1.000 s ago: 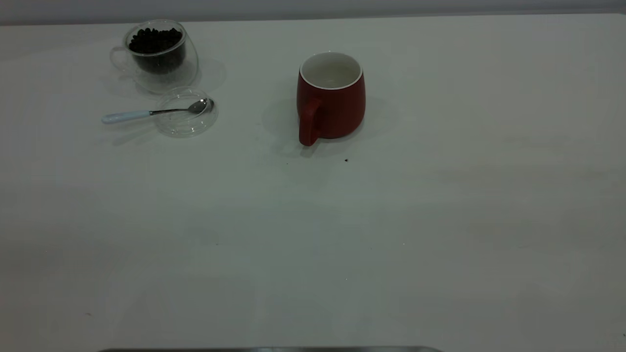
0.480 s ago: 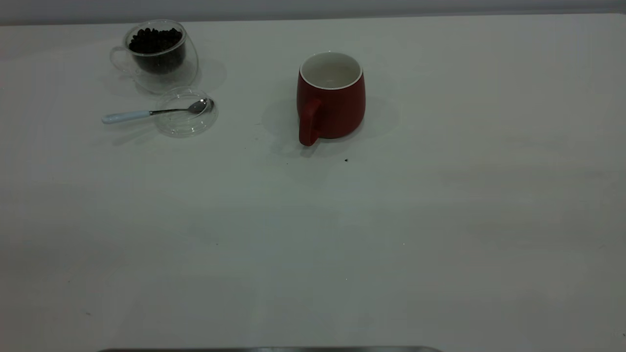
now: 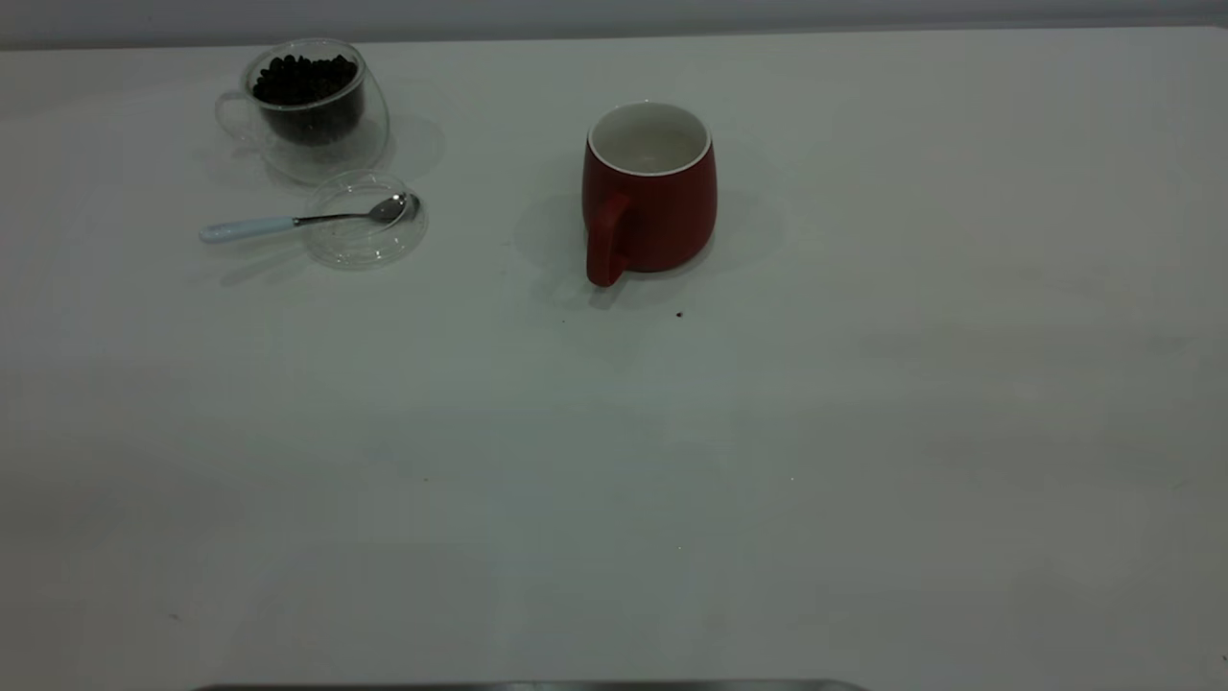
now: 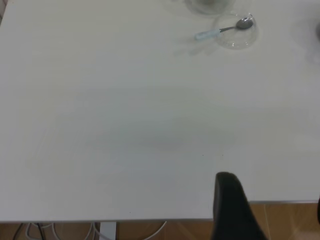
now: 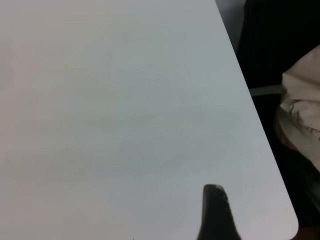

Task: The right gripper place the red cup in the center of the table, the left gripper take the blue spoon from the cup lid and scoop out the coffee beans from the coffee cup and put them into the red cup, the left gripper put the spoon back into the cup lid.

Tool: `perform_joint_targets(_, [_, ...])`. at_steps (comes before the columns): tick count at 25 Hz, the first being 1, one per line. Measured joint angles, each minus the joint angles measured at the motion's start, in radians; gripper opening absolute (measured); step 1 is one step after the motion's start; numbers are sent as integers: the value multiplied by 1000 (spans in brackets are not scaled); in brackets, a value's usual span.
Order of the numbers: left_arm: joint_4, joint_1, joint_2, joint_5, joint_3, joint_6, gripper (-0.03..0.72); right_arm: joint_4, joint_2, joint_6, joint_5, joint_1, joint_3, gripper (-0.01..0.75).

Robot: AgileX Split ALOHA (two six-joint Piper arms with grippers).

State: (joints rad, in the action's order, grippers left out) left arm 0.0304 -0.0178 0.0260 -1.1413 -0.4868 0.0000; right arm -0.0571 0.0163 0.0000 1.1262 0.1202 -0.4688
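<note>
Fingertip of the left gripper (image 4: pixel 235 210) pokes up at the near table edge, and that is all we get of it; whether its fingers are apart or together cannot be told. Same story on the other side: the right gripper (image 5: pixel 216 212) shows one dark tip above its own corner of the table (image 3: pixel 614 480), state unreadable, parked well away from everything.

Judging by the layout, the cup placement looks done. The red cup (image 3: pixel 649 192) stands upright near the middle, handle toward the arms, white inside empty, no gripper on it. So the spoon pickup is the step in hand, not yet begun.

Far ahead of the left gripper, across open tabletop, lies the blue spoon (image 4: pixel 222 31), bowl resting in the cup lid (image 4: pixel 236 36), pale handle sticking out past the rim onto the table. Just beyond it sits the coffee cup (image 3: pixel 312 110), its coffee beans (image 3: pixel 305 81) heaped dark inside.

Next move, by my reckoning: a long reach forward, then a pinch on that thin, low-lying handle without shoving the lid.

Surface is plain white with a few dark specks; cables and wood-toned floor show below its edge, and pale cloth beyond the right corner.
</note>
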Motion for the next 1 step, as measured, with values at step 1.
perform_joint_targets(1, [0,0,0,0,0,0,461,0,0,0,0,0,0,532])
